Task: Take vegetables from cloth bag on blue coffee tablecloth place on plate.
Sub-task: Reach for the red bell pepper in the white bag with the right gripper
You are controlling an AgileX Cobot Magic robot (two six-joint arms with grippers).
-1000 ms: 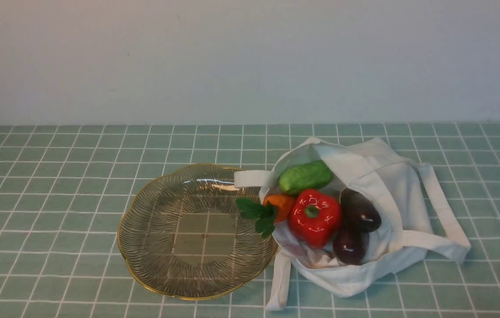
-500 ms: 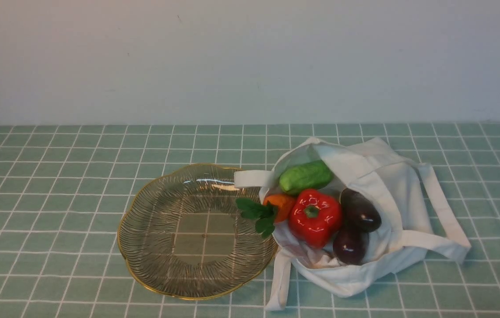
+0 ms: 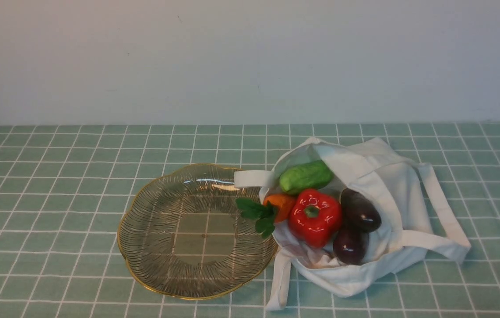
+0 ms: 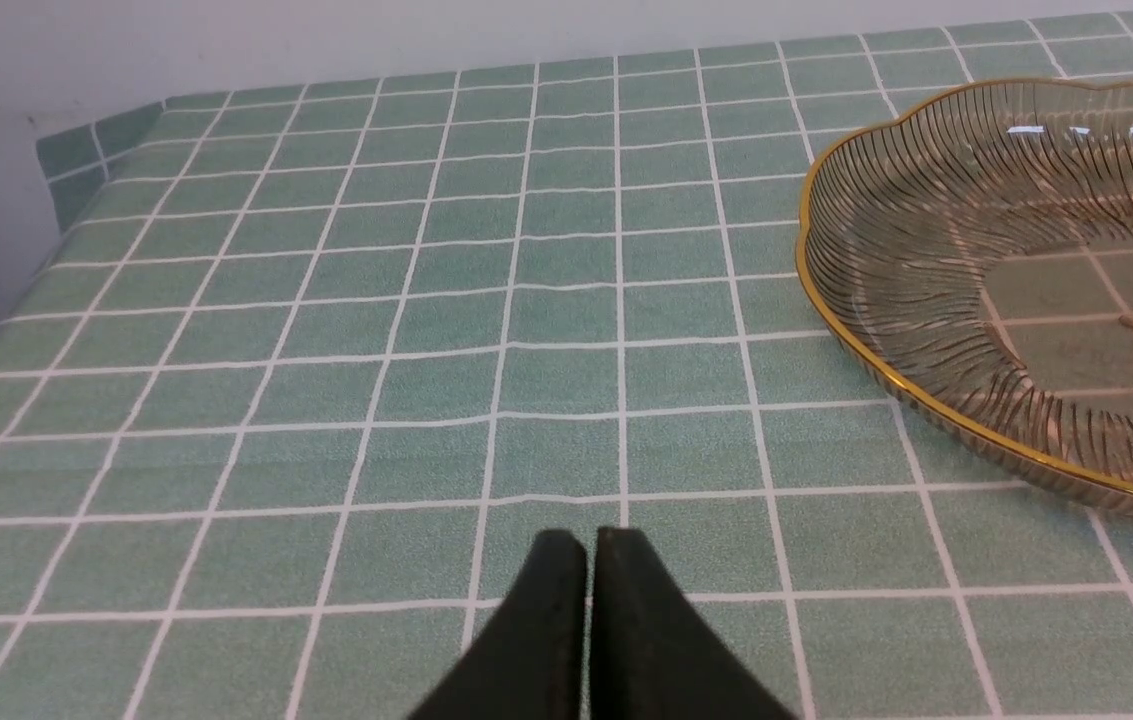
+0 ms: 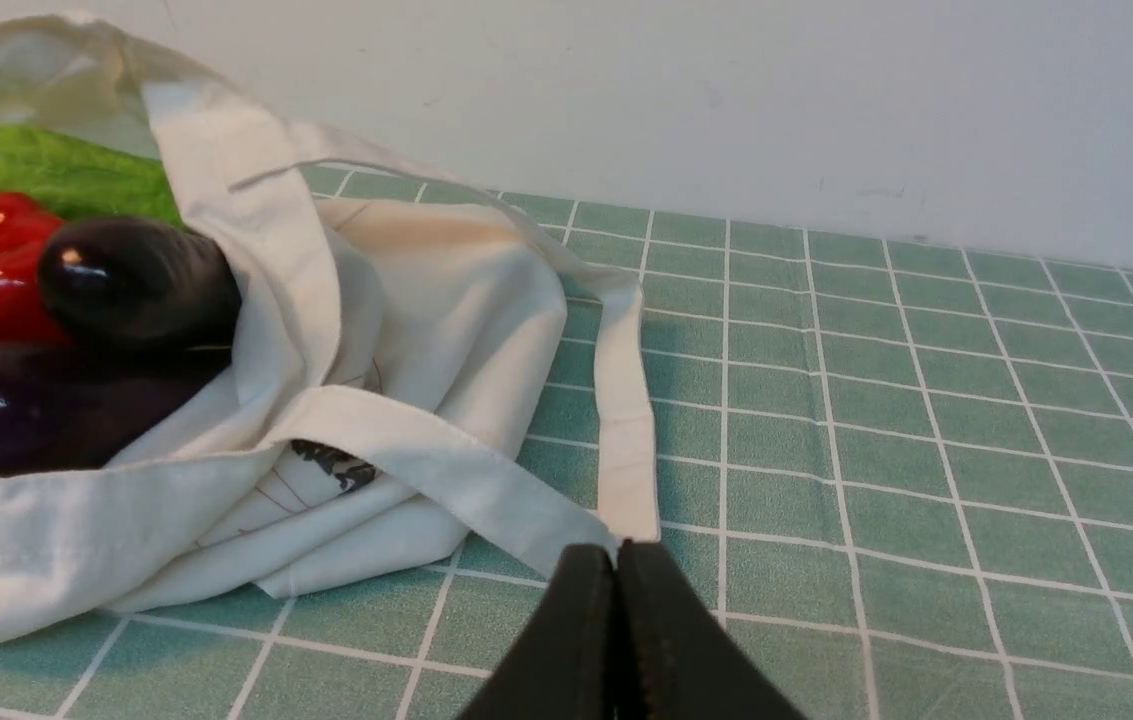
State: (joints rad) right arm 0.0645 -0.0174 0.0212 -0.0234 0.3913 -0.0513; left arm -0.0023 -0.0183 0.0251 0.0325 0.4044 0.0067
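Surface: pale teal grid tablecloth across the lower frame, with a plain wall behind.
Vegetables: red pepper, cucumber, carrot and two eggplants, all in the bag's mouth, right of centre.
Cloth bag: white and slumped, its mouth facing the plate, one strap lying over the plate's rim.
Plate: gold-rimmed glass, lower centre, carrot leaves overhanging its right edge.
Left gripper: fingers pressed together, over bare cloth near the plate.
Right gripper: fingers pressed together, near a bag strap.

The vegetables lie in the cloth bag beside the plate.
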